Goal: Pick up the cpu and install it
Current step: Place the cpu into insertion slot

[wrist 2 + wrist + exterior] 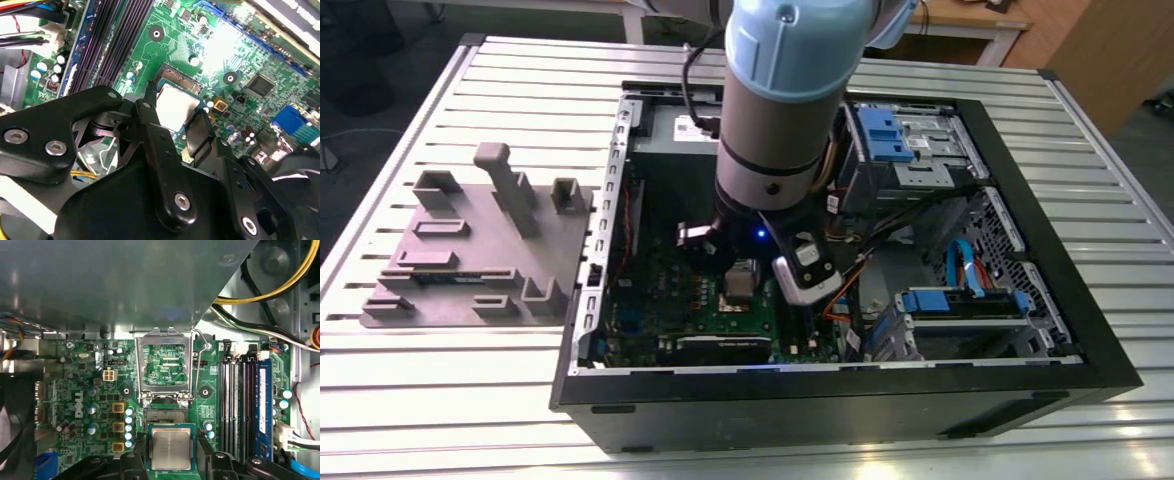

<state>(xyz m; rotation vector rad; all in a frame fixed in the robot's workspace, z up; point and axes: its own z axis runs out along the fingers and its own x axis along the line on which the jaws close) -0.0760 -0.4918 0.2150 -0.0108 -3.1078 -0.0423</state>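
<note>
The cpu (171, 447) is a small square chip with a silver-grey top and a green rim. My gripper (171, 452) is shut on it, one black finger on each of two opposite sides. In the second wrist view the cpu (175, 104) hangs between the fingers (150, 112) just over the green motherboard (240, 55). The open socket (164, 415) lies right beside the chip, partly covered by it. The socket's metal load plate (164, 365) stands raised behind it. In the exterior view my arm (774, 120) reaches down into the open computer case (1067, 340).
Black memory slots (235, 405) run alongside the socket. Yellow and black cables (270, 295) cross one corner, and a grey metal box (125, 280) overhangs the board. A grey tray (467, 250) sits on the slatted table (440, 400) at the exterior view's left. Blue drive brackets (894, 135) are inside the case.
</note>
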